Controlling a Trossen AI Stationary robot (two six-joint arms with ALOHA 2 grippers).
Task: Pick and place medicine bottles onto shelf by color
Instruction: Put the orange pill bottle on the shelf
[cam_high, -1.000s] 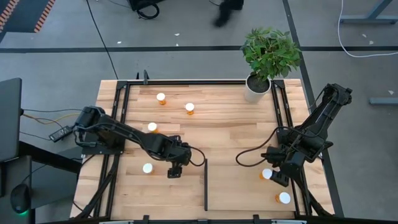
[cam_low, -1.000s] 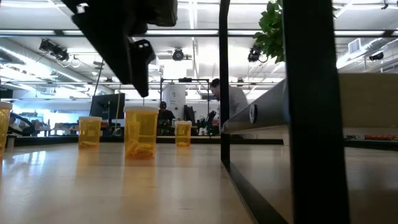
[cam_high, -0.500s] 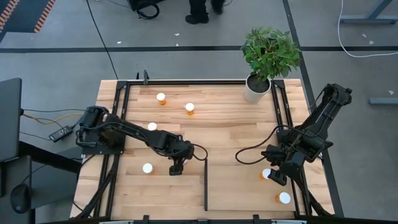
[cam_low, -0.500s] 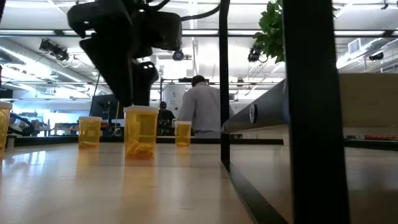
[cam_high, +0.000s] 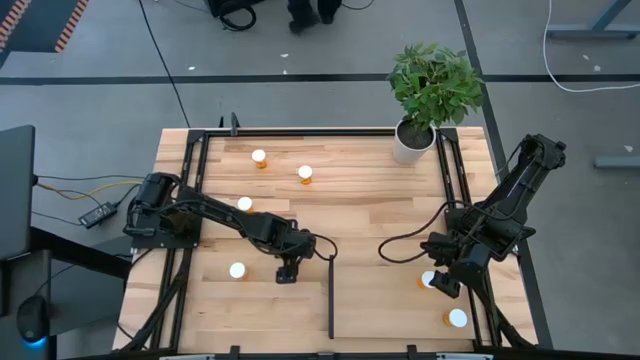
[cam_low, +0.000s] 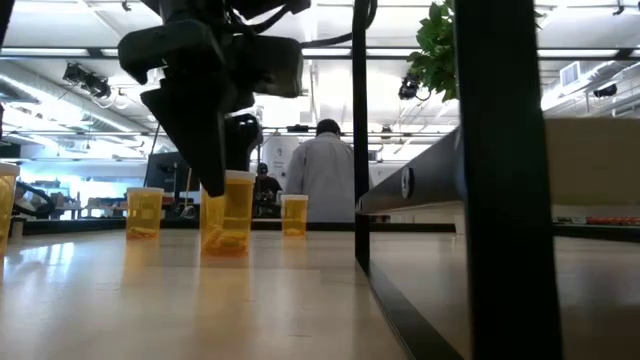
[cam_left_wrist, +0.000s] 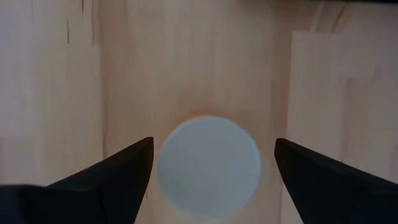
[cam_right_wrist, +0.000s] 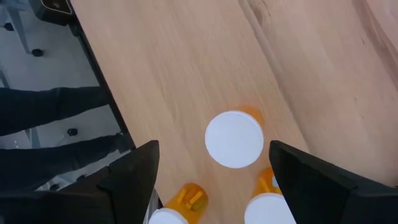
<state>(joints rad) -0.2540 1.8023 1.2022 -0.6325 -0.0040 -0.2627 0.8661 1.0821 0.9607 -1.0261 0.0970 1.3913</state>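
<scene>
My left gripper (cam_high: 288, 268) hangs open over the middle of the table, pointing down. Its fingers stand on either side of an upright orange bottle's white cap (cam_left_wrist: 209, 165) without touching it. The same bottle (cam_low: 230, 215) shows in the low view with the gripper (cam_low: 213, 165) low around its top. My right gripper (cam_high: 442, 282) is open above white-capped orange bottles (cam_right_wrist: 234, 139) on the shelf (cam_high: 385, 300), right of the black strip (cam_high: 331, 298). Other bottles (cam_high: 237, 270) (cam_high: 245, 204) stand on their bases on the left half.
Two more bottles (cam_high: 259, 157) (cam_high: 305, 174) stand near the far edge, and one (cam_high: 457, 319) at the near right. A potted plant (cam_high: 410, 142) sits at the far right corner. Black frame rails (cam_high: 195, 200) run along both sides. A person (cam_low: 322, 185) stands beyond the table.
My left gripper has moved a little toward the table's right edge and come down around the top of the orange bottle, staying open. A person has walked into the middle of the room behind the table.
</scene>
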